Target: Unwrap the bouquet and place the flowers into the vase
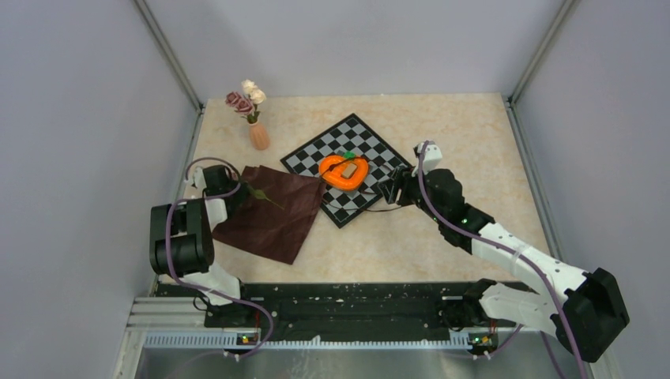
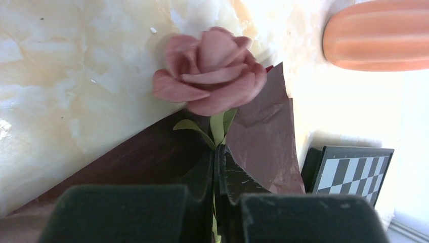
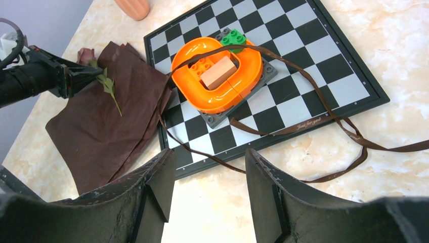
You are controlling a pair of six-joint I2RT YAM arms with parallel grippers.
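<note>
Looking at this from the big stuff down: plain grey walls (image 1: 79, 118) box in three sides, and the worktop (image 1: 442, 237) is a pale beige marble-look slab, glossy enough that the light blows out on it in the left wrist view. Next is the chessboard (image 1: 359, 130), sitting diagonally mid-worktop, just clutter for this task I reckon. Then the maroon cloth (image 1: 276, 217), opened out flat by the board's left corner, so the bouquet is already unwrapped and that half looks done. The right gripper (image 3: 210, 167) hangs over the board's near edge with its fingers spread and nothing between them, probably parked out of the way. The orange heart thing (image 1: 344, 172) sits on a grey baseplate on the board, and the thin dark ribbon (image 3: 303, 126) lies loose, draped over it and trailing onto the worktop. The vase (image 1: 258, 136) stands upright near the back-left corner with a few flowers (image 1: 246, 99) already in it. Smallest bit: the left gripper (image 2: 217, 152) is pressed together on the green stem of a pink rose (image 2: 210, 71) at the cloth's far-left corner, pinching just below the head, which leaves the long end free for the vase's narrow neck, my guess. Vase is near, so a short lift and carry looks like what's left.
</note>
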